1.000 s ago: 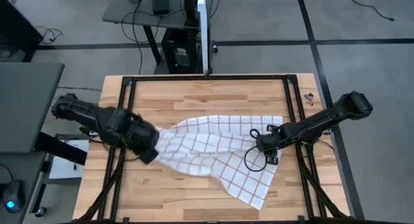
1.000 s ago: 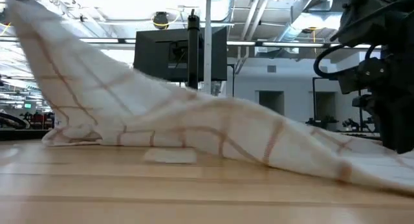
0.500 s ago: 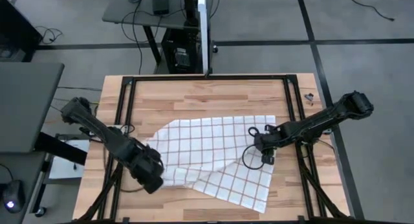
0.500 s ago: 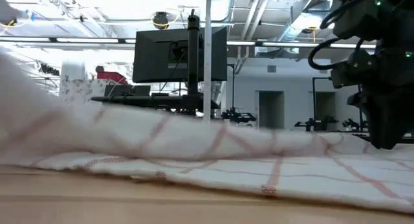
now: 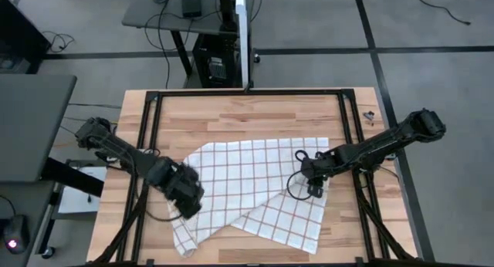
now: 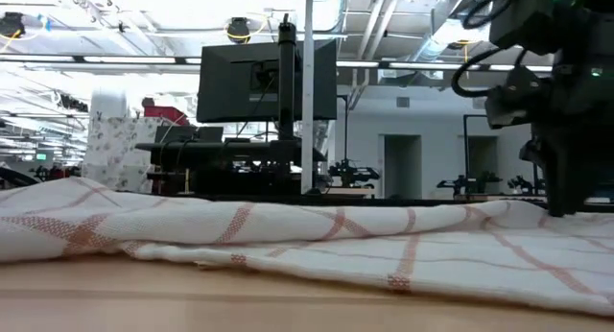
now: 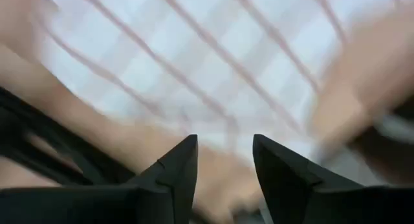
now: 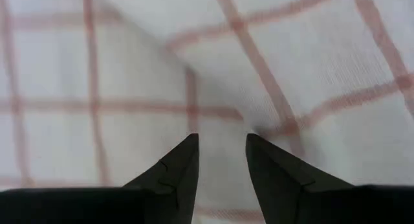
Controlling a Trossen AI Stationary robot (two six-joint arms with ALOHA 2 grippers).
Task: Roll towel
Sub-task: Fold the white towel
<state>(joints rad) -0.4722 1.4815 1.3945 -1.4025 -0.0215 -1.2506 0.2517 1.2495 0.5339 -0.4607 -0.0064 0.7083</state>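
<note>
The towel (image 5: 258, 170), white with thin reddish lines, lies spread over the middle of the wooden table (image 5: 231, 113). Its left part lies slanting over the near-right part, and one corner (image 5: 183, 238) points at the near-left. In the low view the towel (image 6: 288, 236) rests as a low, flat heap. My left gripper (image 5: 191, 205) (image 7: 223, 153) is open high over the towel's left part, with nothing between its fingers. My right gripper (image 5: 312, 184) (image 8: 222, 149) (image 6: 566, 205) points down at the towel near its right edge, fingers apart. My right gripper comes at the towel from above with its fingers apart. Their tips (image 8: 184, 153) stand on the flat cloth (image 8: 213, 114) a little in from the towel's right edge. The cloth lies on the table there. Whether any cloth is caught between the tips I cannot tell.
Black frame rails (image 5: 147, 151) run along the table's left and right sides. A dark cable loop (image 5: 297, 191) hangs beside my right gripper over the towel. A small dark item (image 5: 369, 116) lies at the far right. Bare wood shows along the far edge.
My left gripper has carried the towel's left corner from up high down and toward the table's near edge, then opened and let go. The towel, first lifted and bunched at its left end, now lies flat, its left part laid over the near part.
</note>
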